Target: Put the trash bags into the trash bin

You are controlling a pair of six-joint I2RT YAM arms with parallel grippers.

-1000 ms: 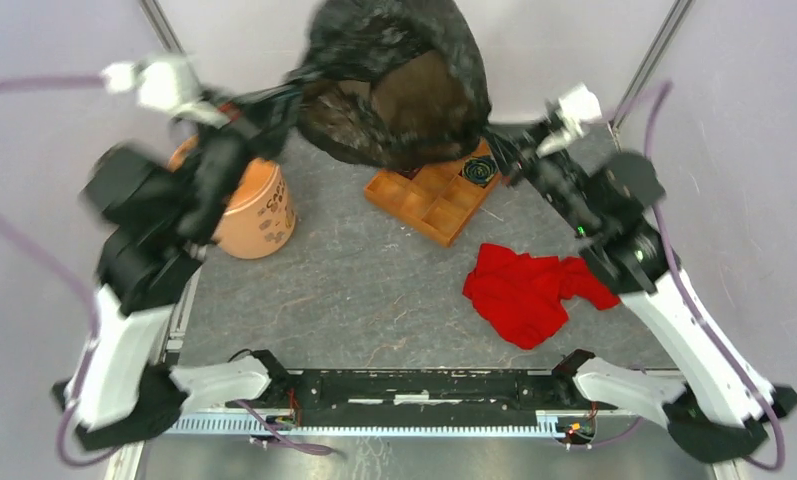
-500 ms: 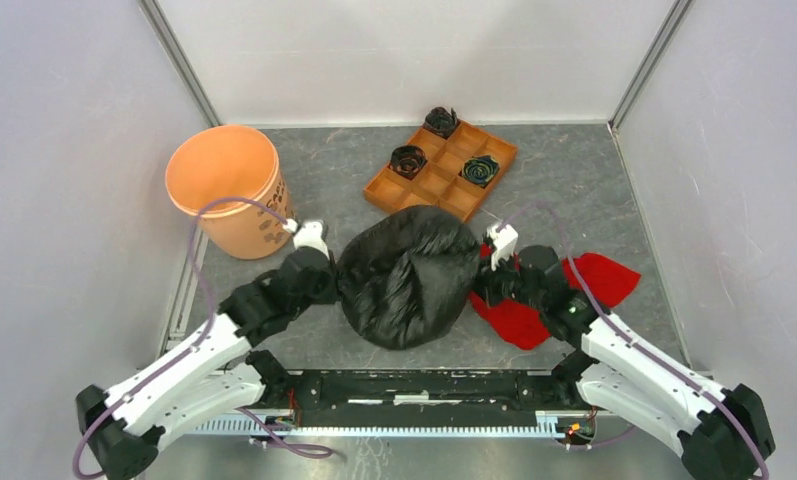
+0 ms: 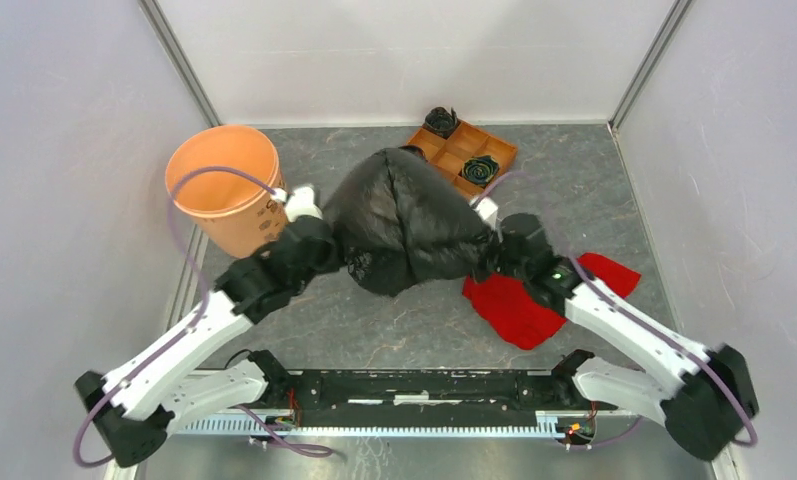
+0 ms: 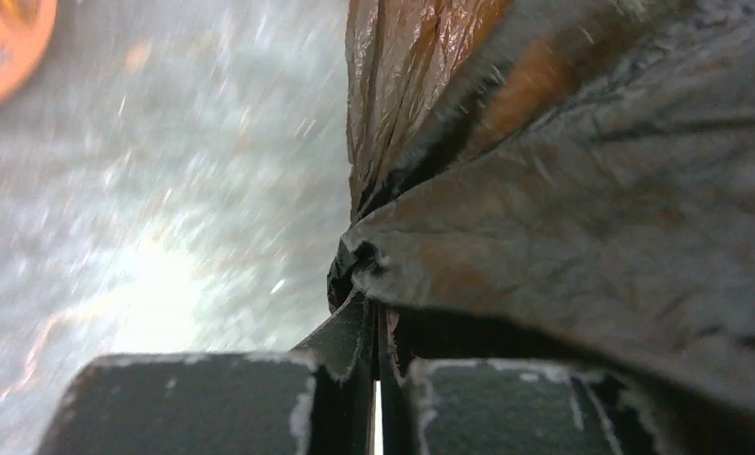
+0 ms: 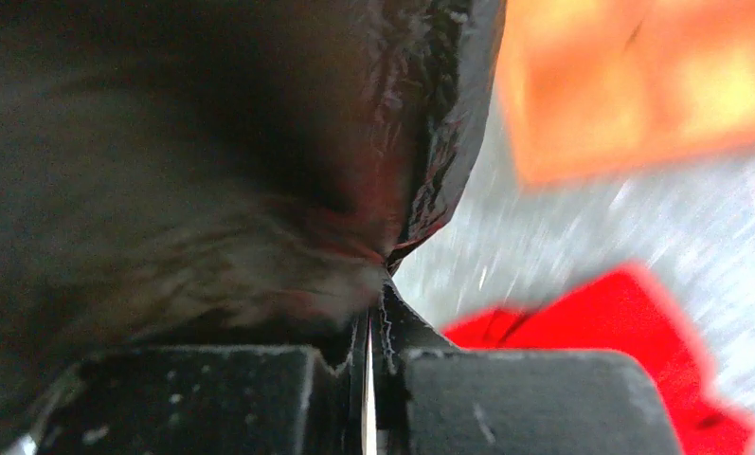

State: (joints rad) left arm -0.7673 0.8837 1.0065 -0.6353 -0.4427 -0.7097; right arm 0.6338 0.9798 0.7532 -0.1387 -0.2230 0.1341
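Two arms reach in from the near edge of a grey, mottled counter closed in by pale walls on three sides, with metal posts in the far corners. Between them we see the big black trash bag, stretched out with its long axis running left to right across the middle of the counter and its wrinkled bulk bulging toward the back wall. The left jaws are pinched tight on a gathered fold at the bag's left end. The right jaws are clamped just as narrowly on the film at its right end. In each wrist view only a sliver of light shows between the fingers. We cannot tell whether the bag's underside touches the counter.

The orange bin stands upright at the far left, mouth up, just beside the left arm. The bag is outside it, to its right. The bag's far edge covers part of a flat orange tray holding small black wads. A red cloth lies under the right arm.
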